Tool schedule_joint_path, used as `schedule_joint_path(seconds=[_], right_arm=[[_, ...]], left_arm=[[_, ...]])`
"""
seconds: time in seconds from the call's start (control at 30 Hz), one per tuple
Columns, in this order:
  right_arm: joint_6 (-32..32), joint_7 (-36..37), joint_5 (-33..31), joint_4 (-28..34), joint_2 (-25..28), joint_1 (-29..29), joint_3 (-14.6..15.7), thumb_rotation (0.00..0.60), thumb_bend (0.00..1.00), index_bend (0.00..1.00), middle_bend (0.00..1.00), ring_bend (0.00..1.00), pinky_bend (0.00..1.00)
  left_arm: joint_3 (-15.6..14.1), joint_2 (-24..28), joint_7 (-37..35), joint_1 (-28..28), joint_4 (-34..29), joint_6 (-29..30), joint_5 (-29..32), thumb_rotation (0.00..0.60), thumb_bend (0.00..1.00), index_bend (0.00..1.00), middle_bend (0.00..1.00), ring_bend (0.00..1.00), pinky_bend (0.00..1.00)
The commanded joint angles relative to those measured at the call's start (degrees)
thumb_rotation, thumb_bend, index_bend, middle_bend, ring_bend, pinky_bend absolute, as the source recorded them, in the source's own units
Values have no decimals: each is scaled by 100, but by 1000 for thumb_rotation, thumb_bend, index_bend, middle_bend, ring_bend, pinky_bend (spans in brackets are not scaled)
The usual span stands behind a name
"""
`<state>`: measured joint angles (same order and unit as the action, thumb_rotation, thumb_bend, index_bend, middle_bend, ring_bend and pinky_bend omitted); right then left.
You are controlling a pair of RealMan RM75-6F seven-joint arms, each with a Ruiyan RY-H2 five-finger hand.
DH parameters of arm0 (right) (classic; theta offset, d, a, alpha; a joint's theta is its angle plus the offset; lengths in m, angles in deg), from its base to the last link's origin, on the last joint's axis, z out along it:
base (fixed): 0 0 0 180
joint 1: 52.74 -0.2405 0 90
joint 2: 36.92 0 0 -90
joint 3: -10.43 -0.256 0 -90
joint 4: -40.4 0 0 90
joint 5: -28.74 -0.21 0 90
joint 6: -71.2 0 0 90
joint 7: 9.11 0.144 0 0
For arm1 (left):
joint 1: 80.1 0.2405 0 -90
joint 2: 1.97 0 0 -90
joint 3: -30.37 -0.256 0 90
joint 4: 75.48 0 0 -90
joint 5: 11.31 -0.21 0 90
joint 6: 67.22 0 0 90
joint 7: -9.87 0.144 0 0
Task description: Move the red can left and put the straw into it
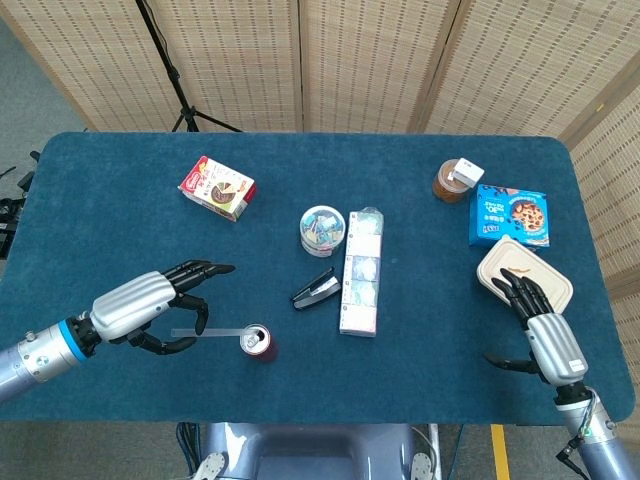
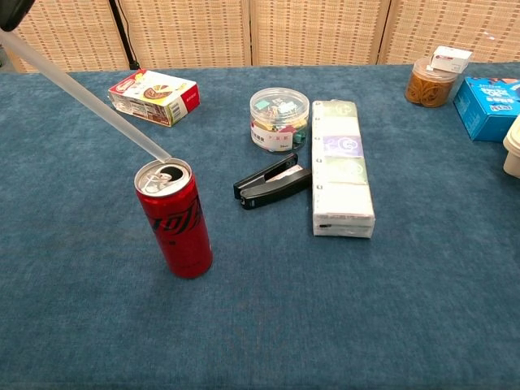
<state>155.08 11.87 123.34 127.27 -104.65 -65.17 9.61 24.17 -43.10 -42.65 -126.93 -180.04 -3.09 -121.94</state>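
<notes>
1. Left hand (image 1: 150, 305) is sitting at the lower left of the head view, and I am pinching the clear plastic straw (image 1: 212, 331) between its thumb and a finger while the other fingers are spreading out toward the right.
2. I am holding the straw slanted in the chest view, its lower tip sitting right at the back rim of the tall red drink can (image 2: 175, 218); I cannot tell whether the tip is touching the rim.
3. I am seeing the red can standing upright on the dark blue cloth-covered table (image 1: 120, 210), low and left of centre in the head view, its opened top facing up.
4. Right hand (image 1: 543, 325) is resting at the lower right of the head view, fingers apart and holding nothing, fingertips just beside the beige lidded food container (image 1: 528, 267).
5. I am seeing a black stapler (image 2: 272, 180) lying right of the can, next to a long pack of tissues (image 2: 342, 167).
</notes>
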Motion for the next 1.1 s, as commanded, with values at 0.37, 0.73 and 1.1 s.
schedule_joint_path(seconds=[0.37, 0.73, 1.1], right_arm=[[-3, 6, -4, 2, 7, -3, -5, 600, 0, 0, 0, 0, 0], [-1, 12, -20, 9, 16, 1, -13, 600, 0, 0, 0, 0, 0], [25, 23, -5, 12, 26, 10, -13, 600, 0, 0, 0, 0, 0]], left_arm=[[27, -78, 29, -10, 44, -100, 37, 600, 377, 596, 0, 0, 0], [41, -92, -25, -51, 43, -140, 25, 600, 378, 596, 0, 0, 0], [42, -96, -58, -106, -1, -233, 25, 600, 377, 596, 0, 0, 0]])
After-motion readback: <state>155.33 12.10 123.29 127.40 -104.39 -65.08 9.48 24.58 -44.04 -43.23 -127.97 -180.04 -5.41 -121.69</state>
